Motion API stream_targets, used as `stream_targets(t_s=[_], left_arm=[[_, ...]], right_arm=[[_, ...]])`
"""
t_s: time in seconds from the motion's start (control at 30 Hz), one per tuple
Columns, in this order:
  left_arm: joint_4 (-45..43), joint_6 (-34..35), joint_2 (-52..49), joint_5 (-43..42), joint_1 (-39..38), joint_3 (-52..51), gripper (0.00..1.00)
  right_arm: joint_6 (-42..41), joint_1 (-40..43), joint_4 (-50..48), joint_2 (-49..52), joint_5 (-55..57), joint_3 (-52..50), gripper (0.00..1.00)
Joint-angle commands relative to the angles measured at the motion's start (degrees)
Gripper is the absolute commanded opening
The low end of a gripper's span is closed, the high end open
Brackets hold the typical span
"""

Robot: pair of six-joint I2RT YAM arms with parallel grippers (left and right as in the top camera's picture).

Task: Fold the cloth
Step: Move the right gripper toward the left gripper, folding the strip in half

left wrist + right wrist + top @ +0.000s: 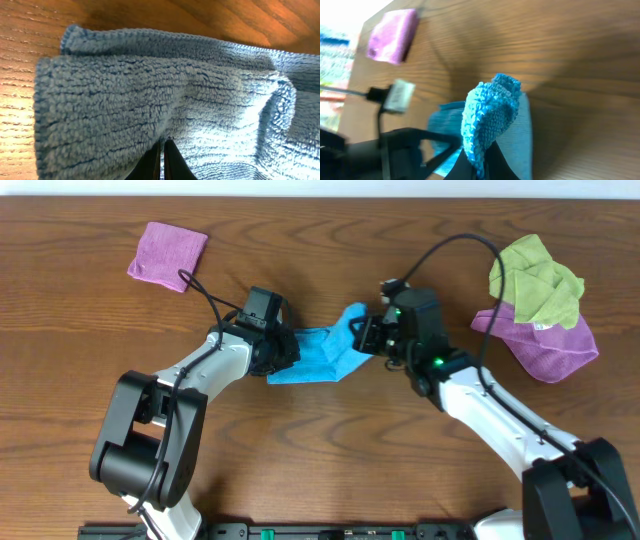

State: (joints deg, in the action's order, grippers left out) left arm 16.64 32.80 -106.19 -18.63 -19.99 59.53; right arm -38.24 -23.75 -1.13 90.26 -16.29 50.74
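Note:
A blue cloth (pixel 322 356) lies partly folded at the table's middle, between both arms. My left gripper (pixel 283 352) presses on its left edge; in the left wrist view the fingers (pixel 162 146) are closed together against the blue cloth (pixel 150 100). My right gripper (pixel 365 338) is shut on the cloth's right corner and holds it lifted; in the right wrist view the pinched blue cloth (pixel 487 117) stands up out of the fingers (pixel 481 167).
A folded pink cloth (pixel 167 254) lies at the far left, also in the right wrist view (pixel 392 35). At the right, a green cloth (pixel 535 277) lies on a purple cloth (pixel 555 347). Wooden table all around.

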Motion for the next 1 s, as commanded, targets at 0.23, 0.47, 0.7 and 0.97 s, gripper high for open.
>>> stream_targets(t_s=[0.23,0.47,0.7,0.97], left_arm=[[0.1,0.3,-0.2,0.5,0.1,1.0,0.06],[1.0,0.3,3.8,-0.9,0.3,1.1,0.06],[5.7,-0.1,10.5,-0.8,4.0,1.1,0.06],[6.3,-0.7,17.2,-0.6,9.8,1.1,0.06]], right_arm=[[1.1,-6.7,-0.9,10.6,1.5,8.3,0.01],[2.3,-8.8,-1.3,13.7,1.5,9.7,0.01],[2.5,-10.2,-3.2,15.5,2.9,9.7,0.01],[2.5,-11.6,-4.5,16.6,5.4,10.6,0.01]])
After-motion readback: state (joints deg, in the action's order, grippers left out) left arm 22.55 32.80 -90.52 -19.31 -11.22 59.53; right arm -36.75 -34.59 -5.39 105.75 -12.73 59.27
